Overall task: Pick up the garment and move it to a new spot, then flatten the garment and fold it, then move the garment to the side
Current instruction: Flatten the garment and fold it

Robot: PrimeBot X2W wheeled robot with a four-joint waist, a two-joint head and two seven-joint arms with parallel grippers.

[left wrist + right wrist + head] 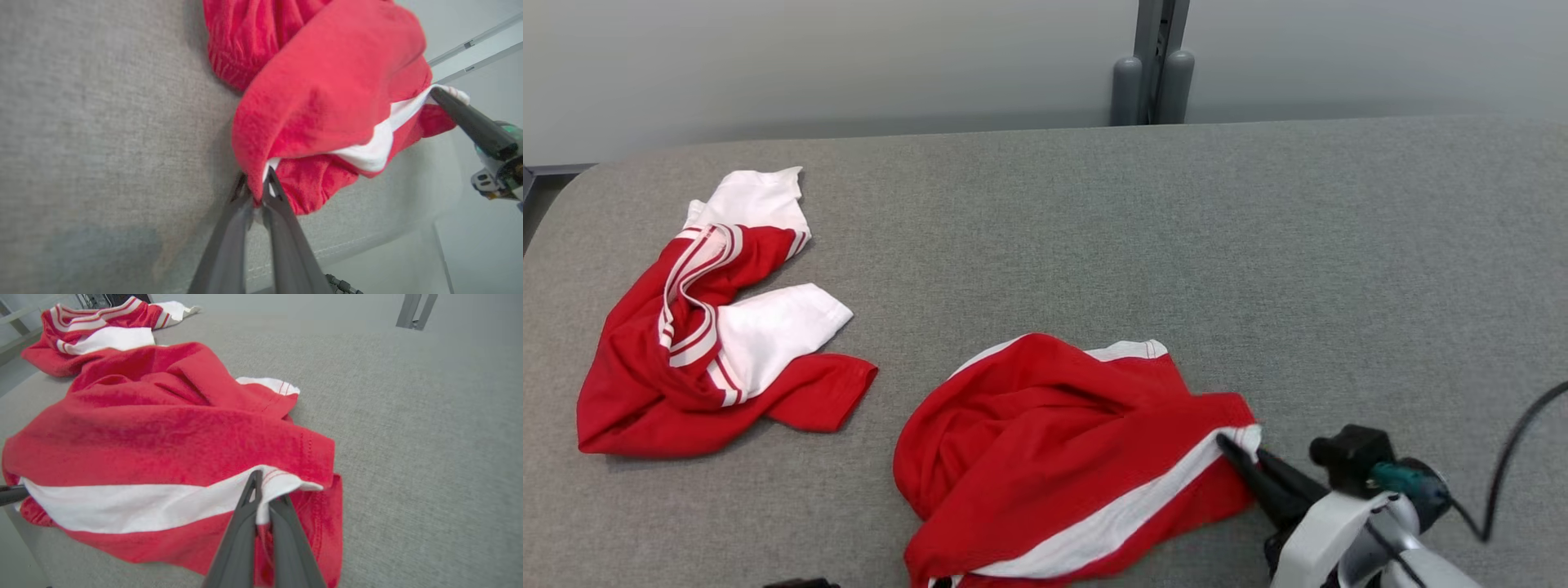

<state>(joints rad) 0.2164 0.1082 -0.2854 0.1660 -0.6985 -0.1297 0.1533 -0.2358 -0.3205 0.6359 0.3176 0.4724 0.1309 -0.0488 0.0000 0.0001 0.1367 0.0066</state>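
Note:
A red garment (1062, 441) with a white stripe lies crumpled near the table's front edge. My right gripper (1241, 449) is shut on the white-striped corner at its right end; in the right wrist view the right gripper (261, 498) pinches the garment (163, 449) at the white band. At the opposite corner, by the table's front edge, my left gripper (257, 192) is shut on the garment (327, 94), pinching a red fold with a sliver of white. The right gripper's fingers (470, 118) show at the right of the left wrist view.
A second red and white garment (711, 335) lies crumpled at the table's left. The grey fabric table (1176, 229) stretches bare to the back and right. A dark cable (1503, 465) trails from the right wrist. A grey post (1152, 65) stands behind the table.

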